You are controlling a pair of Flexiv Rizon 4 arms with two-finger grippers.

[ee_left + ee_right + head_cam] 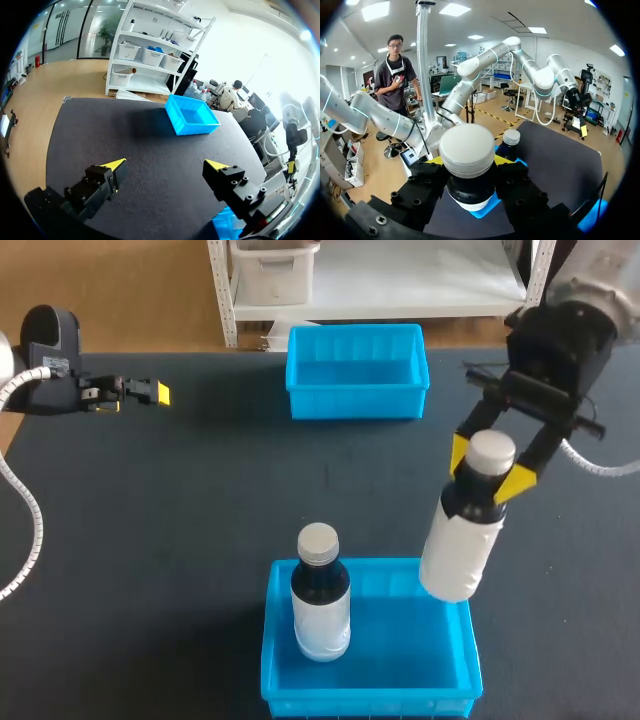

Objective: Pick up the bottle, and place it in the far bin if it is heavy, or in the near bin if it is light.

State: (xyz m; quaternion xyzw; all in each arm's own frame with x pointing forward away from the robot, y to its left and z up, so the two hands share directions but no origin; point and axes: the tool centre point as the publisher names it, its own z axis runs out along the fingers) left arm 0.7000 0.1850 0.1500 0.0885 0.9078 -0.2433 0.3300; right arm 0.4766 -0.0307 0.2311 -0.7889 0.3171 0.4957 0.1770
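Nearest us, the near bin [366, 702] holds a standing bottle [321, 592], upright toward its left side. Over the bin's far right corner hangs the held bottle [462, 540], tilted, its base low and its white cap pointing away from us. Our right jaws are clamped on its dark neck just under the cap. Farther out, over the left of the tabletop [200, 510], our left jaws stand apart. The far bin [356, 402] sits at the tabletop's far edge, well apart from them.
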